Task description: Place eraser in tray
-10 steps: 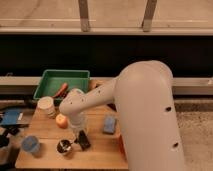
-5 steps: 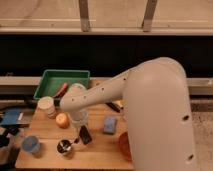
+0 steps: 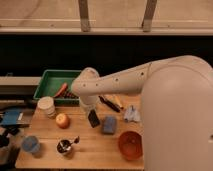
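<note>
Camera view shows the eraser (image 3: 93,118) hanging on end, slightly tilted, from the hand (image 3: 92,112), which is clamped on its upper edge. It sits just above the middle of the wooden desk (image 3: 95,152), outside the tray (image 3: 56,74). The hand points down from the end of a large white arm that reaches in from the right.

The green tray lies at the back left of the desk, behind the hand, with an orange-red object (image 3: 61,90) inside it. Just right of the eraser lies a light blue block (image 3: 109,124). To its left are a round orange fruit (image 3: 62,120) and, further back, a white cup (image 3: 46,105). A round orange bowl (image 3: 130,145) stands near the front right. A blue cup (image 3: 31,145) and a small dark cup (image 3: 64,147) stand near the front left.
</note>
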Robot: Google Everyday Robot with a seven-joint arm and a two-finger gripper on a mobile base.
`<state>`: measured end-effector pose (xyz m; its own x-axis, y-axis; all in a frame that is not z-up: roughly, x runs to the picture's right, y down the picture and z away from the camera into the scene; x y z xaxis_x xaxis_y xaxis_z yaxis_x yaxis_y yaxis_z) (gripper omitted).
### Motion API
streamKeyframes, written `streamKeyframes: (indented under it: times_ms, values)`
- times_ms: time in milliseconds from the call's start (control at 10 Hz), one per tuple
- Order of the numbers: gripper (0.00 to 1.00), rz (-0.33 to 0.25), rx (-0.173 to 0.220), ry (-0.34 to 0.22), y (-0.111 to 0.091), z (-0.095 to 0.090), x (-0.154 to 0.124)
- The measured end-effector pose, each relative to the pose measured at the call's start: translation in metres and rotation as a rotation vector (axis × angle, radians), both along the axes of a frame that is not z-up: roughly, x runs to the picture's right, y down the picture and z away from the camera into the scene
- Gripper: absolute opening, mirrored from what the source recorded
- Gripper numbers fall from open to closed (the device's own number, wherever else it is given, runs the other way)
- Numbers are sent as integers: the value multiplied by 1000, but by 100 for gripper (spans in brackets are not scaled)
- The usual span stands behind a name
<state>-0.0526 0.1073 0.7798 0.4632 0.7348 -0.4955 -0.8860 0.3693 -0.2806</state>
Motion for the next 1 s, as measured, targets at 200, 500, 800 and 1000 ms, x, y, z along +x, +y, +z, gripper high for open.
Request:
streamKeyframes:
  times_ms: [200,500,800,1000]
  values:
    - [6,63,70,-3,-38,-1,20]
    - [6,144,192,-51,-103,-4,27]
    - [6,147,234,-108,-140,0,-8]
    - [6,142,231,-114,-142,-1,-16]
